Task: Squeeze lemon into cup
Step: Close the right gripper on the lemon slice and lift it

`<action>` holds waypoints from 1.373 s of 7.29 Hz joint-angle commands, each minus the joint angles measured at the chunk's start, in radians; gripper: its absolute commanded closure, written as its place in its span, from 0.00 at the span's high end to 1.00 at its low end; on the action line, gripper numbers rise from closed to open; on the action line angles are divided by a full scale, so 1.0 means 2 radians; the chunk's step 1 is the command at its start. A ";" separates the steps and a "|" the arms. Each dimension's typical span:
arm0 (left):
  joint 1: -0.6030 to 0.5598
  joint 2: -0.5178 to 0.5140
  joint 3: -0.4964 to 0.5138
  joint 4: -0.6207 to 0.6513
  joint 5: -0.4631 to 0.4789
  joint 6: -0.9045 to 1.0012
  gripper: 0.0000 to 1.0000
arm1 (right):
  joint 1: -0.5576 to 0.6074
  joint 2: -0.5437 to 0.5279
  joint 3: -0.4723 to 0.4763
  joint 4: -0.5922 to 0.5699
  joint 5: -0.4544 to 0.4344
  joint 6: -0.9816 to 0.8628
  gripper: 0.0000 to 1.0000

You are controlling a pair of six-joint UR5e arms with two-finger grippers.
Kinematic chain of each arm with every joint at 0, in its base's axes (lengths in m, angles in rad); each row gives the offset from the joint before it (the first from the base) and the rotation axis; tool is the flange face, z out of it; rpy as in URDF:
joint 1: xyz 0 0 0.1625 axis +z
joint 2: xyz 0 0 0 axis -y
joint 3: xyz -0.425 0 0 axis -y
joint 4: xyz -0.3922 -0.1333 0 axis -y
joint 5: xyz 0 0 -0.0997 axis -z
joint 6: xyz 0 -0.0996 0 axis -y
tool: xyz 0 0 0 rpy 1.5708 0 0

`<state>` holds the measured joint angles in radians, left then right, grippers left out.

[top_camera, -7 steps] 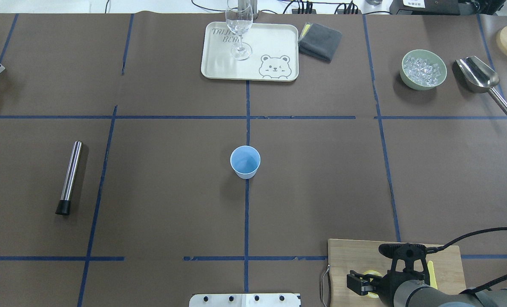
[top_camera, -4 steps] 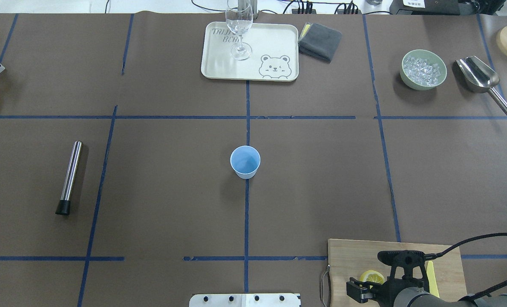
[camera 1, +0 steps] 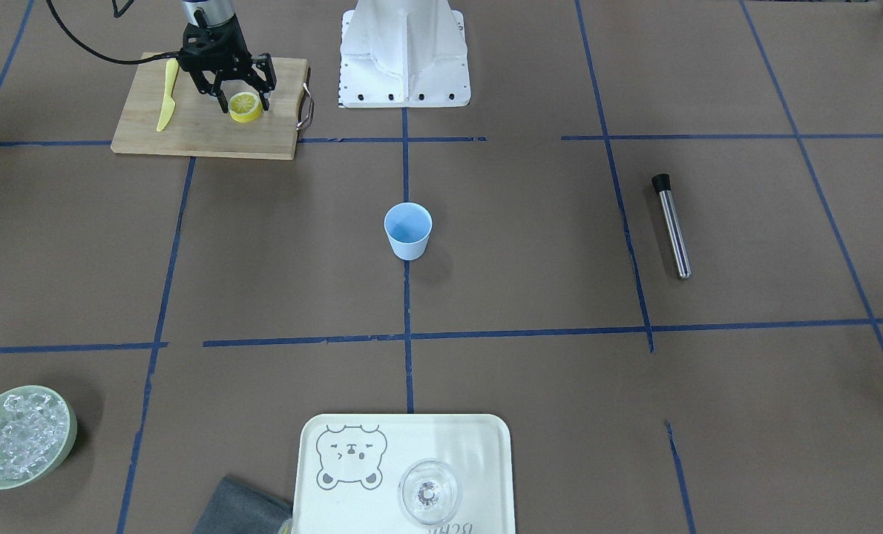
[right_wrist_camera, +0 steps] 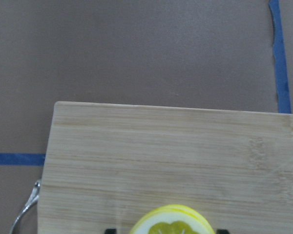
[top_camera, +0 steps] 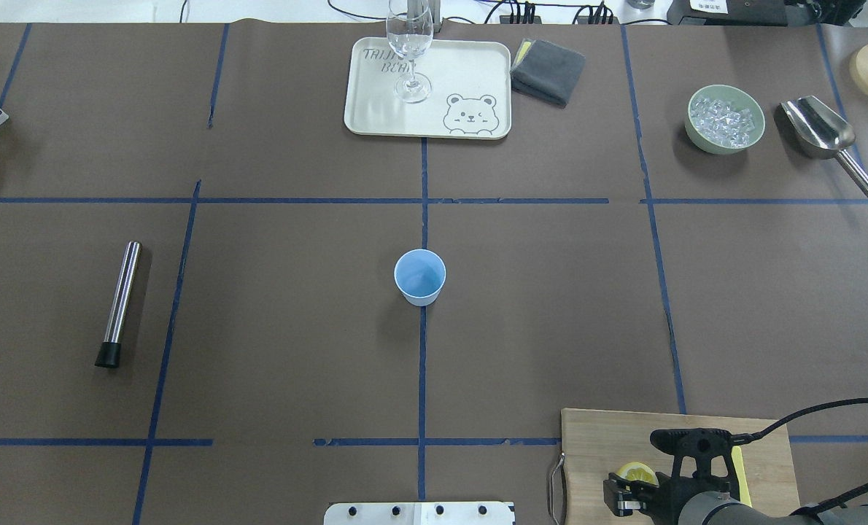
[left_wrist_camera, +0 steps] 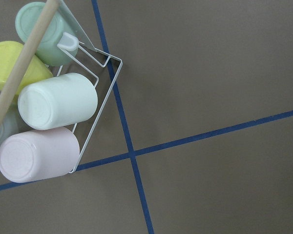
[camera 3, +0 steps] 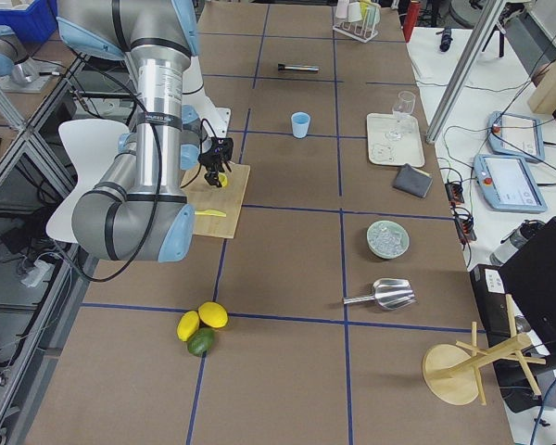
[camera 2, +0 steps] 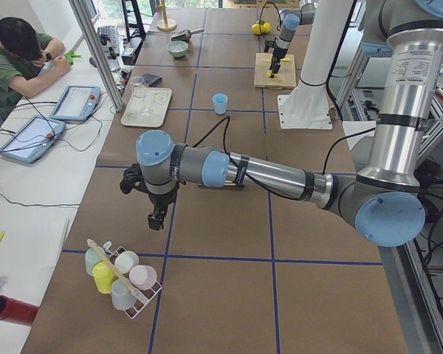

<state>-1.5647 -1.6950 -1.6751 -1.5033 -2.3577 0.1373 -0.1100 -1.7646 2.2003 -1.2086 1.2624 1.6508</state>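
Note:
The lemon (camera 1: 245, 107) is a yellow slice on the wooden cutting board (camera 1: 204, 137), near the robot's base. My right gripper (camera 1: 241, 95) is open over it, with one finger on each side of the slice. In the right wrist view the lemon (right_wrist_camera: 172, 222) sits at the bottom edge between the two dark fingertips (right_wrist_camera: 110, 230). It also shows in the overhead view (top_camera: 637, 472), just beyond the right gripper (top_camera: 624, 499). The light-blue cup (top_camera: 419, 277) stands upright and empty at the table's middle, far from both grippers. My left gripper (camera 2: 156, 220) hangs above bare table beside a cup rack (left_wrist_camera: 53, 102). I cannot tell whether it is open or shut.
A yellow plastic knife (top_camera: 738, 470) lies on the board beside the gripper. A steel tube (top_camera: 120, 302) lies at the left. At the far side are a tray (top_camera: 470, 73) with a clear glass (top_camera: 409, 51), a grey cloth (top_camera: 548, 69), a bowl of ice (top_camera: 726, 120) and a scoop (top_camera: 820, 131).
My right gripper has barely moved. The slice and the cup have stayed in place.

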 commanded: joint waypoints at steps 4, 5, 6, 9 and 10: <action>-0.001 -0.001 -0.007 0.001 0.001 0.000 1.00 | 0.001 -0.029 0.029 0.000 0.002 0.000 0.46; -0.001 -0.002 -0.008 0.002 0.001 0.000 1.00 | 0.001 -0.032 0.033 0.001 0.002 -0.001 0.48; -0.001 -0.002 -0.008 0.002 0.001 0.000 1.00 | 0.004 -0.032 0.040 0.000 0.004 -0.001 0.50; -0.002 -0.002 -0.008 0.002 0.001 0.000 1.00 | 0.062 -0.021 0.064 -0.001 0.045 -0.005 0.50; -0.002 -0.002 -0.008 0.002 0.001 0.000 1.00 | 0.088 -0.005 0.061 -0.003 0.076 -0.006 0.50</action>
<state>-1.5672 -1.6981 -1.6904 -1.5002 -2.3562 0.1365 -0.0004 -1.8050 2.3235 -1.2108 1.3434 1.6430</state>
